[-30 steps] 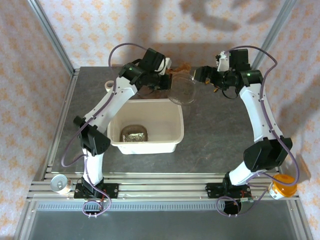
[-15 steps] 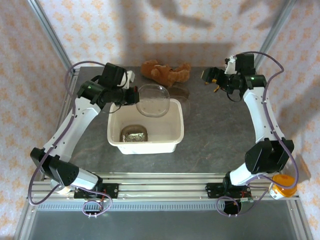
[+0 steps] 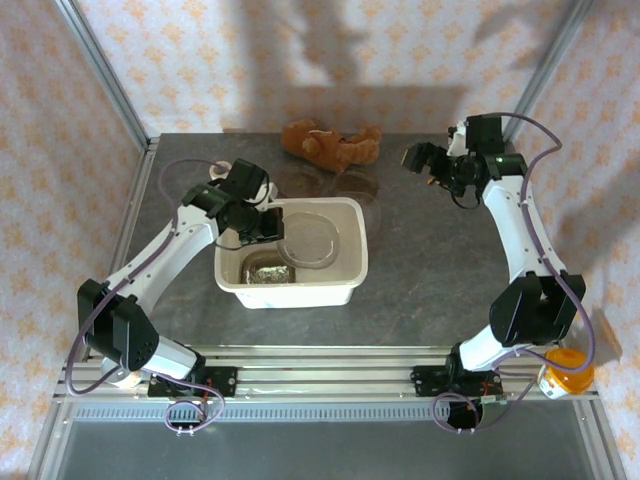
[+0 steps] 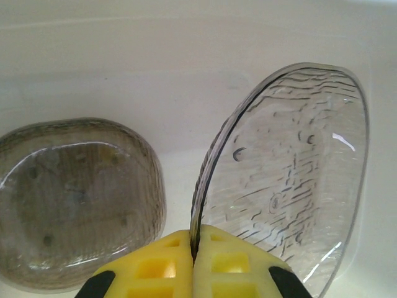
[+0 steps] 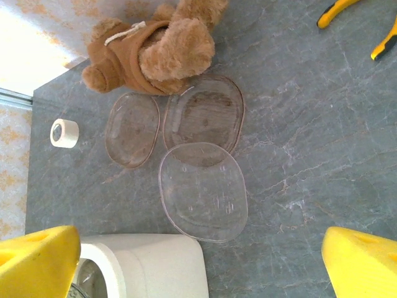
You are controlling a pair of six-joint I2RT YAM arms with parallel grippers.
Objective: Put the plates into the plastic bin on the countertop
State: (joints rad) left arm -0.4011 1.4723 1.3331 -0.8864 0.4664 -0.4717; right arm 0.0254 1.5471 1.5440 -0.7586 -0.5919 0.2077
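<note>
**Left gripper.** The left gripper (image 4: 195,239) is closed on the rim of a clear, round, ripple-textured plate (image 4: 285,167). Its yellow pads pinch the near edge. The plate hangs tilted, almost on edge, inside the cream-white rectangular plastic bin (image 4: 186,62), toward the bin's right side. Whether its lower edge touches the floor of the bin cannot be told.

**Bin contents.** A brownish-grey transparent plate (image 4: 74,198) lies flat on the bin floor at the left, beside the held plate and apart from it.

**Right gripper.** The right gripper (image 5: 200,257) is wide open and holds nothing. It hovers above the far right part of the dark grey stone-look tabletop (image 5: 298,124).

**Outstanding items.** Three transparent round plates (image 5: 203,191) lie flat in a cluster near the tabletop's far edge, just beyond the bin's far right corner. A brown plush teddy bear (image 5: 155,49) rests against the two farther ones. A white tape roll (image 5: 64,133) sits apart, to one side of the cluster.

**Step in hand (judgement).** The step is release of the held plate. Recommended:
- Lower it until the free edge meets the bin floor.
- Tip it toward flat, then open.

A drop from the present tilt risks a knock against the wall or the resting plate.
</note>
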